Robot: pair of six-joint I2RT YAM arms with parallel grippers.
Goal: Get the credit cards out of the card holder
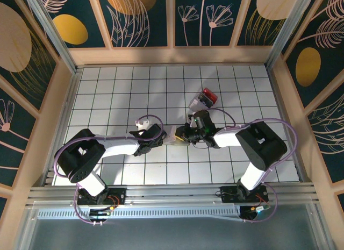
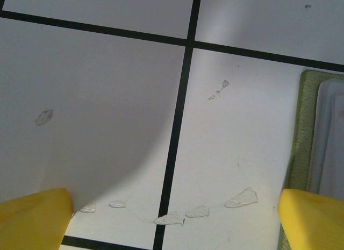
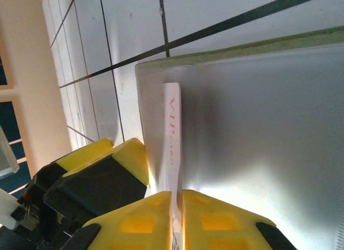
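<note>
In the overhead view we see the left gripper [image 1: 161,136] just left of frame centre. Its yellow fingers [image 2: 32,220] are spread wide, with bare white desk [image 2: 107,99] between them. Just to its right lies the one card holder [image 1: 173,137], open; its yellow-green rim shows at the right edge of the left wrist view. Further right, the right gripper [image 1: 181,135] is pinched tight on one white card [image 3: 173,126] against the holder's pale inside. We read red "VIP" on the card; the rest is illegible. Above and right of centre sit two small things, a red-and-black item [image 1: 208,95] and a pale item [image 1: 196,103], touching.
</note>
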